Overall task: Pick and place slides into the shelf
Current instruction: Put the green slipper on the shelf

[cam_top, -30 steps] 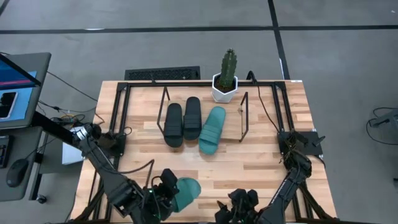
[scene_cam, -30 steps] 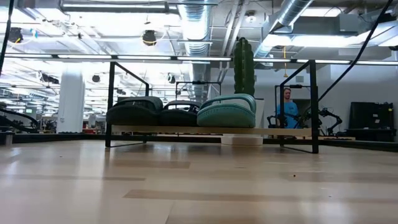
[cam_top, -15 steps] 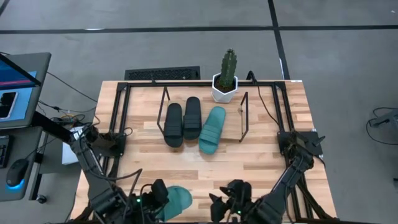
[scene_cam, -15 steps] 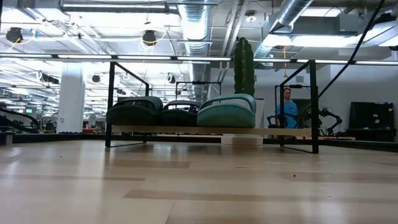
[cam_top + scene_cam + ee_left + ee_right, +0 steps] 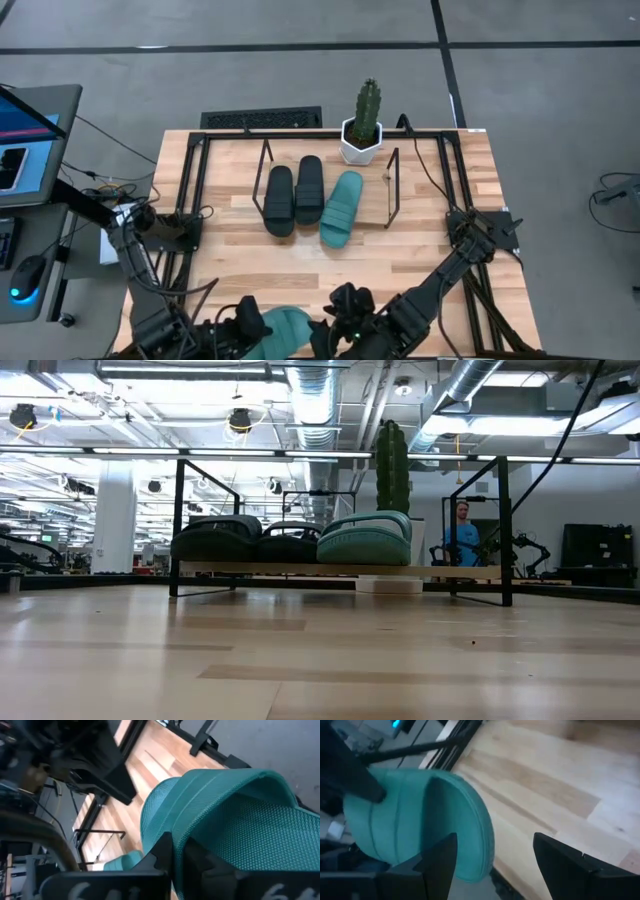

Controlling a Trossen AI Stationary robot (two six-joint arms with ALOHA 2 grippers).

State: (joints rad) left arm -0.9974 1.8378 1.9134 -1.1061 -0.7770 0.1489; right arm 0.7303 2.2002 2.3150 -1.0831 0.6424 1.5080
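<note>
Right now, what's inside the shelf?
Three slides sit side by side in the shelf: two black slides and one teal slide. In the low view they hide the shelf's rods behind them.

Right hand (image 5: pixel 335 325) nearer the left-held teal slide (image 5: pixel 280 328), both higher.

Grey floor (image 5: pixel 540 110), exposed ducts (image 5: pixel 320 400), monitor (image 5: pixel 25 140)

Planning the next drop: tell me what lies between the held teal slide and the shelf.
In the high view, only bare table separates the teal slide, pinched in the left gripper, from the shelf.
</note>
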